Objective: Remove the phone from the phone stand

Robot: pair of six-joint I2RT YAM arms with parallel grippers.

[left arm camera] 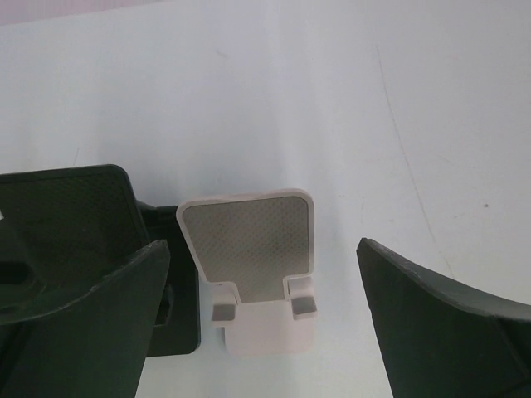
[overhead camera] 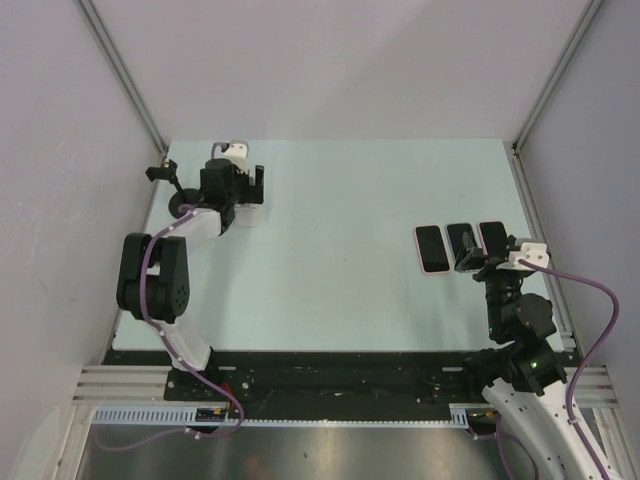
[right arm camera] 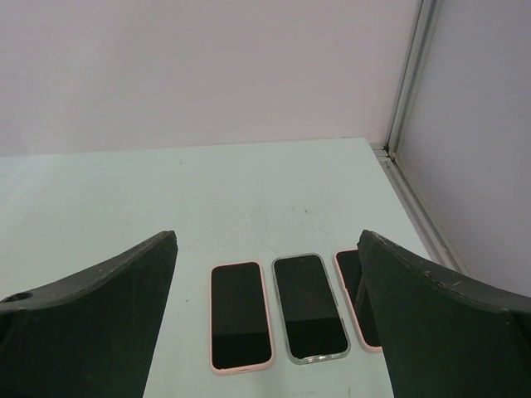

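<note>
A white phone stand (left arm camera: 249,265) with a grey pad stands on the table with no phone on it, beyond my left gripper's open fingertips; it also shows in the top view (overhead camera: 246,215). My left gripper (left arm camera: 265,332) is open and empty. Three phones lie flat side by side at the right: a pink-cased one (right arm camera: 241,315), a clear-cased one (right arm camera: 309,307) and another pink-cased one (right arm camera: 355,303), partly hidden by a finger. My right gripper (right arm camera: 265,332) is open and empty high above the table.
A black phone stand (left arm camera: 75,224) stands right beside the white one on its left, partly hidden by my left finger; no phone shows on it. Grey walls enclose the table, with a metal post (right arm camera: 411,75) at the far right corner.
</note>
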